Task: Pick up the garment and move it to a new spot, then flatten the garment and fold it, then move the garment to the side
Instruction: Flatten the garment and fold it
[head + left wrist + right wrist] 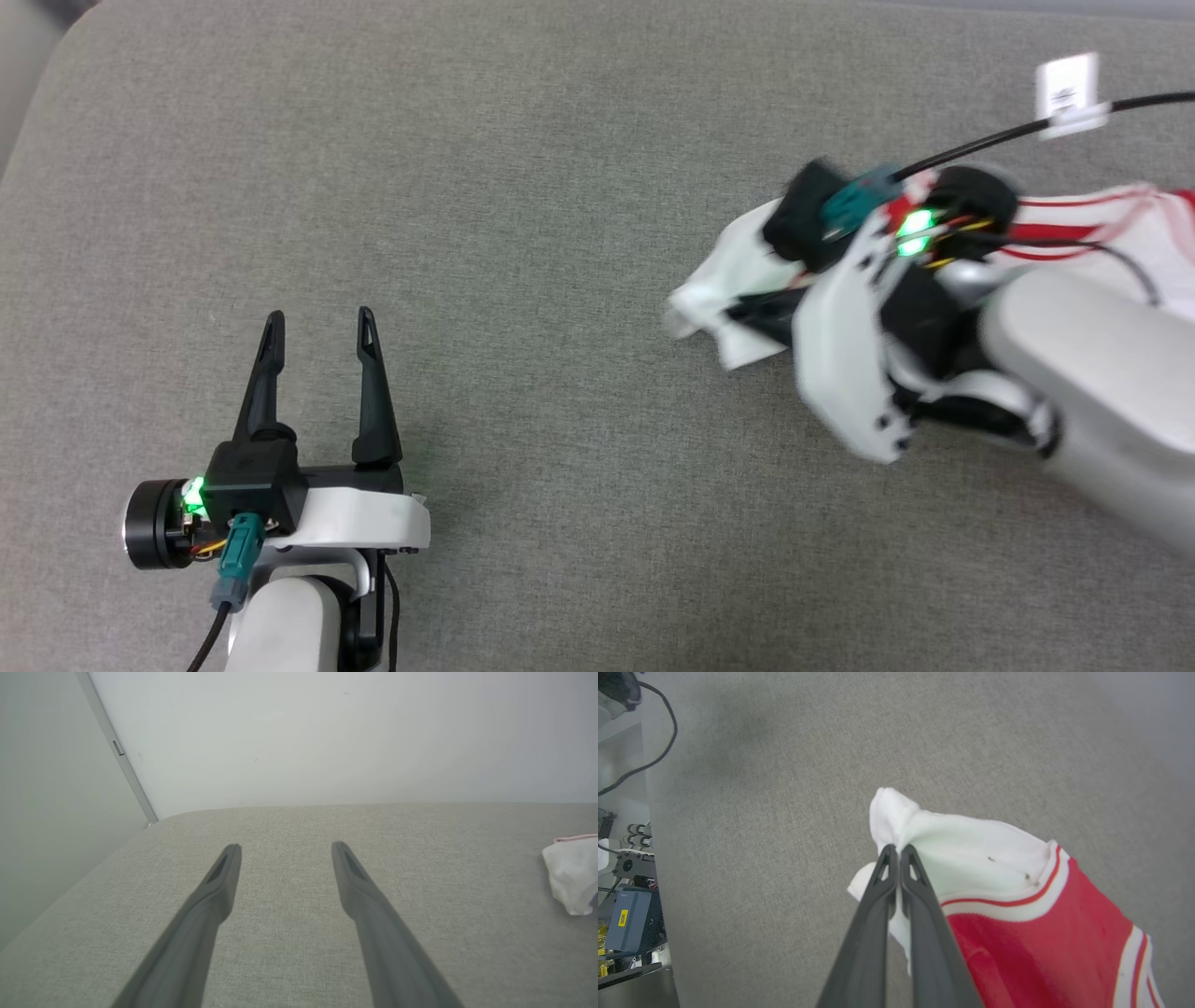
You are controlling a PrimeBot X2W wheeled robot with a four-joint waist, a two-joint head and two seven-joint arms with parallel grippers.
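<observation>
Right end effector (896, 848) clenched on the white sleeve of the garment (1017, 933), red body spreading from the tips toward lower right over the grey fabric surface (784, 765); left end effector (320, 322) released at head frame's lower left, well apart.

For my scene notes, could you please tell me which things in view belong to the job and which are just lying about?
Job: garment, right gripper shut on its white sleeve, left gripper open, grey fabric surface.
Lying about: grey box with yellow label, black cable.
</observation>
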